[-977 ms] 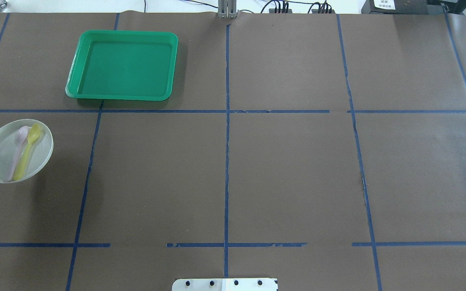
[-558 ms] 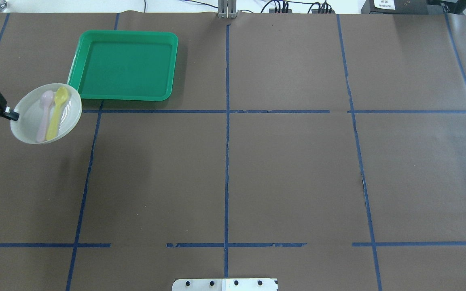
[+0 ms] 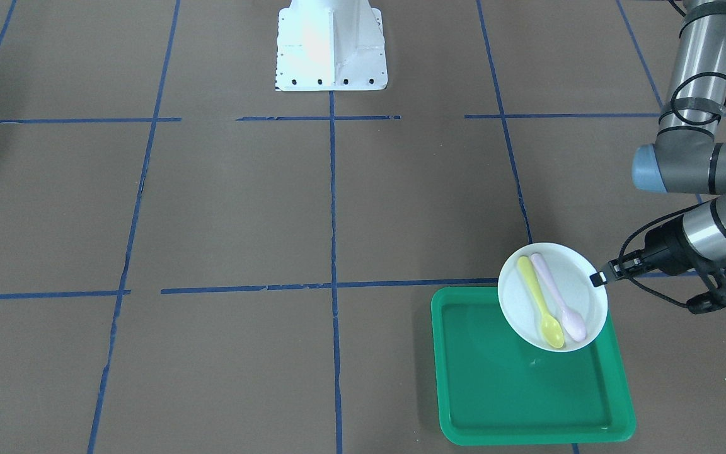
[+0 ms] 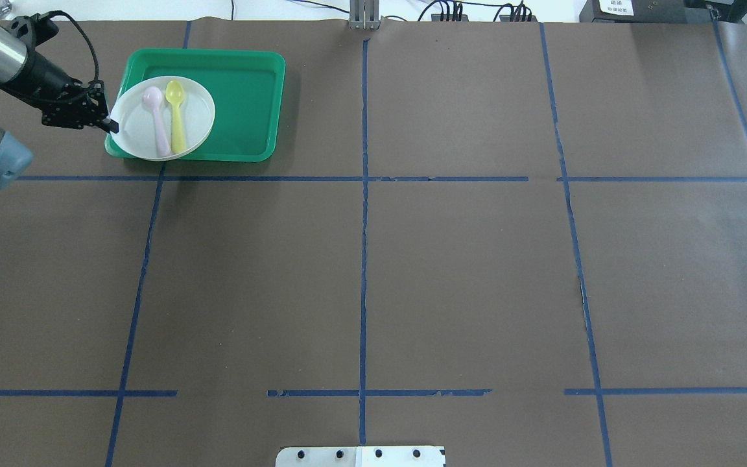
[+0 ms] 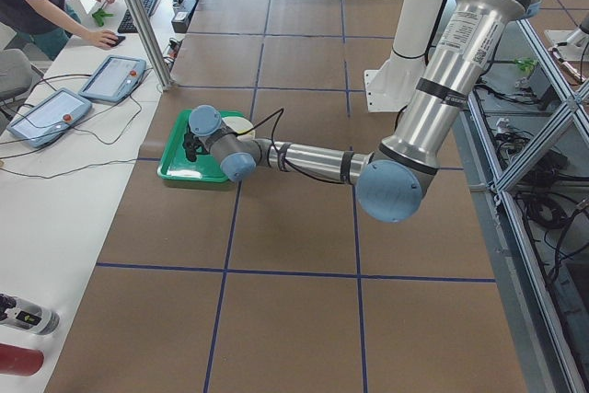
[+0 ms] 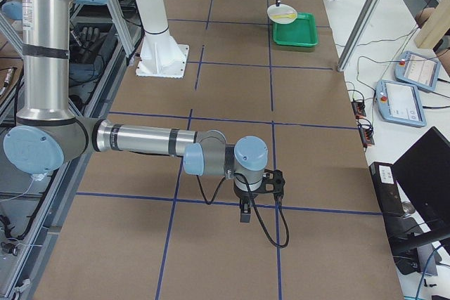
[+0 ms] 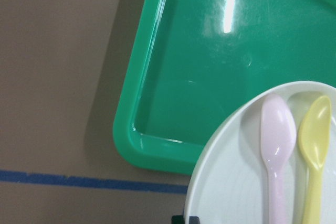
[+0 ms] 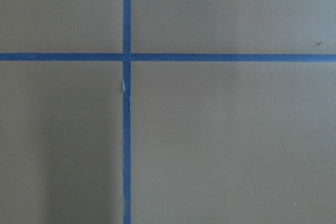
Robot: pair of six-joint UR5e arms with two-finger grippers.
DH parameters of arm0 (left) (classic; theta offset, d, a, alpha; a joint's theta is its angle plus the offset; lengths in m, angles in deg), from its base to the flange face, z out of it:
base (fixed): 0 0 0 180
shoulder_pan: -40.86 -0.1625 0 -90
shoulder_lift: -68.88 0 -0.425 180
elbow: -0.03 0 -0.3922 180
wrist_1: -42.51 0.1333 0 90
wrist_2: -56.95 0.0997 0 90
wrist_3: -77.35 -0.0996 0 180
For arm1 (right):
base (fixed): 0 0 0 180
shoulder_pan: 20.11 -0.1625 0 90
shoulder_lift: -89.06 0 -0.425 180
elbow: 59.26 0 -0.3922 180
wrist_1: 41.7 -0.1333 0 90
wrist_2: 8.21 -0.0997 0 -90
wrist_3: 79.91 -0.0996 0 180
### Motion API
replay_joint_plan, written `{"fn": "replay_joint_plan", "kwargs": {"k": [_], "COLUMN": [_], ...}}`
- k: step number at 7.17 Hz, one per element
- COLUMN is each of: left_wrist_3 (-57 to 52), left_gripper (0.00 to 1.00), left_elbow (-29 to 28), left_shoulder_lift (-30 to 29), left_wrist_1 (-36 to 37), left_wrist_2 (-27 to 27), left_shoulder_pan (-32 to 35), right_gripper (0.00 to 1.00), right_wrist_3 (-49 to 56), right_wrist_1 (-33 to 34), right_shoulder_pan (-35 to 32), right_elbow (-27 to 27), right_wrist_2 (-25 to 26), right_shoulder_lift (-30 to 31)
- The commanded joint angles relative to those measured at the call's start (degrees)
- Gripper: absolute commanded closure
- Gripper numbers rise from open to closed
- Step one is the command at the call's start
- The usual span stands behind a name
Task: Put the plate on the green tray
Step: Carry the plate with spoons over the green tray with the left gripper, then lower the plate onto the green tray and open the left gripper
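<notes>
The small round white plastic plate (image 4: pixel 197 111), carrying a yellow plastic spoon (image 4: pixel 177 123) and a pale pink plastic spoon (image 4: pixel 157 123) side by side, sits in the upper left of the overhead view. It overlaps the left part of the large rectangular bright green plastic tray (image 4: pixel 247 97). Its edge juts out past the tray's rim, and in the front-facing view it casts a faint shadow on the tray floor, so it looks held in the air rather than set down. The left end effector (image 4: pixel 109 123) is closed on the plate's left rim, pinching it. The carry therefore seems nearly finished. What is left, as I judge it, is to bring the plate further inside the rim, lower it flat and let go. The right end effector (image 6: pixel 244 211) hangs low over the brown paper-covered surface (image 4: pixel 464 272) far from the tray, and I cannot tell whether it is open or closed.
</notes>
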Motion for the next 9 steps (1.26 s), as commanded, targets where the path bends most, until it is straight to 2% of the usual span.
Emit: {"fn": "replay_joint_plan", "kwargs": {"k": [1, 3, 5, 6, 7, 9], "left_wrist_3": [7.7, 15.2, 15.8, 15.8, 15.5, 14.0], "left_gripper": [1.0, 1.0, 1.0, 0.84, 0.01, 0.0], "left_elbow": [-7.6, -13.4, -14.3, -14.2, -14.2, -12.6], "left_shoulder_lift": [-4.9, -7.3, -7.2, -7.2, -7.0, -6.3], "left_wrist_1": [-4.2, -10.8, -12.5, -12.7, -14.4, -14.7], "left_wrist_2": [3.4, 7.5, 8.4, 8.4, 8.4, 7.9], "left_shoulder_pan": [-1.3, -2.5, -3.1, -3.2, -3.2, -3.2], "right_gripper": [0.0, 0.0, 0.0, 0.0, 0.0, 0.0], "right_wrist_3": [0.0, 0.0, 0.0, 0.0, 0.0, 0.0], "right_wrist_1": [0.1, 0.1, 0.1, 0.1, 0.1, 0.0], "right_shoulder_pan": [0.0, 0.0, 0.0, 0.0, 0.0, 0.0], "right_elbow": [0.0, 0.0, 0.0, 0.0, 0.0, 0.0], "right_wrist_2": [0.0, 0.0, 0.0, 0.0, 0.0, 0.0], "right_shoulder_lift": [0.1, 0.1, 0.1, 0.1, 0.0, 0.1]}}
